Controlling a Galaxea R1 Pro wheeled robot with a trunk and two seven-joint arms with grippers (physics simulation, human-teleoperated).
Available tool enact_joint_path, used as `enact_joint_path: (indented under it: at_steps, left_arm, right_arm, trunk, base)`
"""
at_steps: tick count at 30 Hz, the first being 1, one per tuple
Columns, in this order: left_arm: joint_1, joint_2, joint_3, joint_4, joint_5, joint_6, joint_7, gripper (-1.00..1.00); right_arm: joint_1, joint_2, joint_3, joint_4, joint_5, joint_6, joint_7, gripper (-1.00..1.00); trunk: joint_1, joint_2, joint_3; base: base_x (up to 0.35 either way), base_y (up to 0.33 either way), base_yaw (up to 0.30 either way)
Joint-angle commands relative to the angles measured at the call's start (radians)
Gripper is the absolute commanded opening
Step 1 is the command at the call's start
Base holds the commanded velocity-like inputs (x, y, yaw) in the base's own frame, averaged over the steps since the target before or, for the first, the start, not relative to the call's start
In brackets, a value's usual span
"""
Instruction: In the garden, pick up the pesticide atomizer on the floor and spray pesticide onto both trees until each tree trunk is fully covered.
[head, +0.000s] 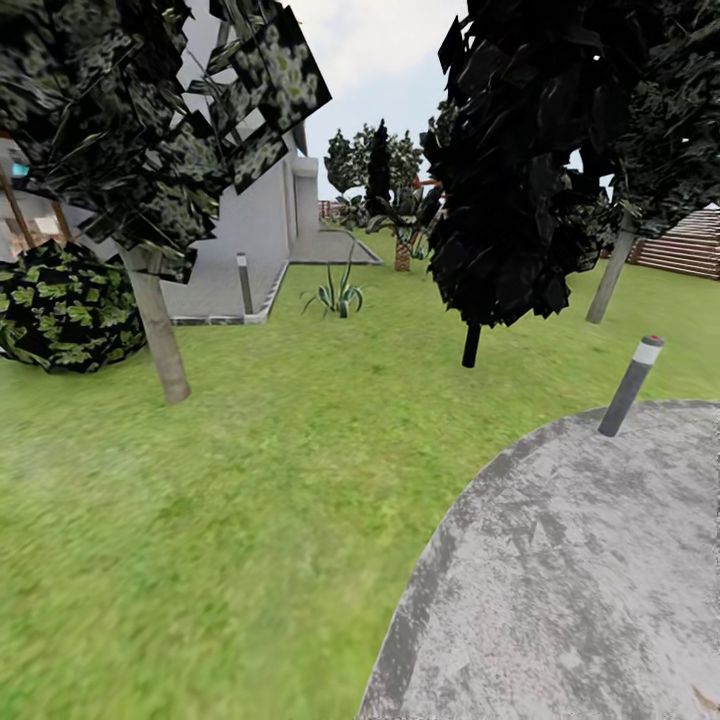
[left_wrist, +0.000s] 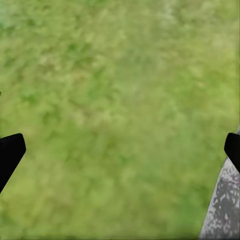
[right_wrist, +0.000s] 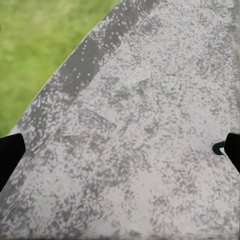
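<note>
Robot is travelling over blurry green grass floor (head: 200, 520) beside grey stone paving (head: 580, 580); both claws are hanging wide apart, empty. Next: locating the atomizer.

Stood on grass lawn (head: 250, 480): pale-trunk tree (head: 160, 330) near left, leaning; second pale trunk (head: 610, 280) far right by fence (head: 690, 250).

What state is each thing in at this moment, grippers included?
left gripper: open, empty, over grass.
right gripper: open, empty, over grey stone paving.
near tree trunk: pale, upright, leaning slightly, rooted in the lawn.
far tree trunk: pale, leaning, by the slatted fence.
bollard light: tilted in the head view, at the paving's edge.
</note>
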Motion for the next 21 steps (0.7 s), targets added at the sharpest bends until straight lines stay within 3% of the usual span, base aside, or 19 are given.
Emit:
enact_joint_path:
  at_steps: [1, 7, 21]
  left_arm:
    - [-0.001, 0.000, 0.001, 0.001, 0.000, -0.004, 0.001, 1.00]
    - [-0.001, 0.000, 0.001, 0.001, 0.000, -0.004, 0.001, 1.00]
    - [-0.001, 0.000, 0.000, 0.001, 0.000, -0.003, 0.001, 1.00]
  right_arm:
    - [-0.001, 0.000, 0.000, 0.000, 0.008, -0.002, 0.000, 1.00]
    - [-0.001, 0.000, 0.000, 0.000, 0.008, -0.002, 0.000, 1.00]
    - [-0.001, 0.000, 0.000, 0.000, 0.008, -0.002, 0.000, 1.00]
  trunk:
    - [0.000, -0.001, -0.002]
    - [0.000, -0.001, -0.010]
    - [0.000, -0.001, -0.028]
  base:
    - [-0.041, 0.276, -0.192]
    - [-0.011, 0.205, -0.193]
    - [0.000, 0.011, -0.193]
